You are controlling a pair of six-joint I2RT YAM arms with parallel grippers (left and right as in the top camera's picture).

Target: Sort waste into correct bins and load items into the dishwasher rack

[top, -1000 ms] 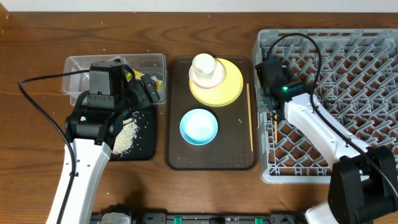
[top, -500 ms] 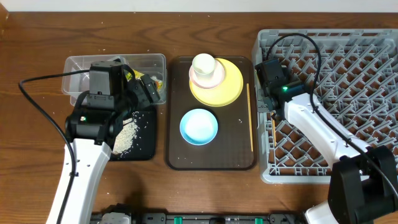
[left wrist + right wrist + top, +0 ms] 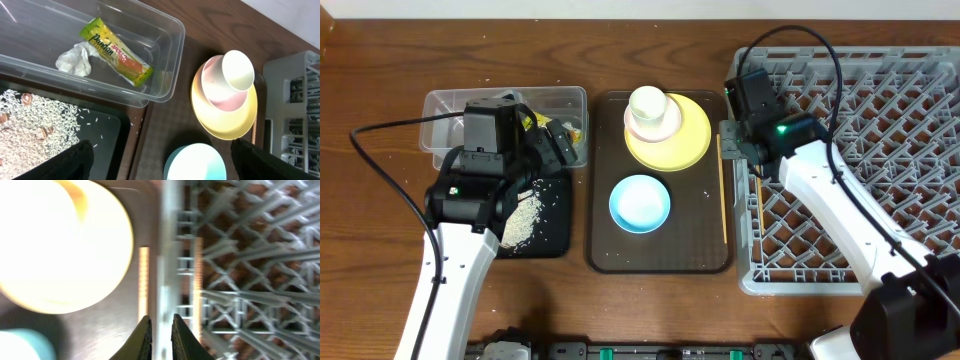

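Above the wood table (image 3: pixel 380 250), the right gripper (image 3: pixel 160 330), barely parted and empty, hangs at the rack's (image 3: pixel 840 56) left wall; the left gripper (image 3: pixel 160 160) gapes, empty. Reaching for the chopstick (image 3: pixel 723 190) just left, the right could snag that wall.

The right gripper (image 3: pixel 734 145) is shifted toward the far left corner of the dishwasher rack (image 3: pixel 920 70), and its jaws are parted slightly.

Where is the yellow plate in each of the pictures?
Overhead: the yellow plate sits top middle on the brown tray, left of the grey rack.
Left wrist: the plate is right of centre, under the pink bowl; the rack's corner is at the right edge.
Right wrist: a blurry pale disc at upper left, rack wall beside it.
Shared landmark: the grey rack, always to the plate's right.
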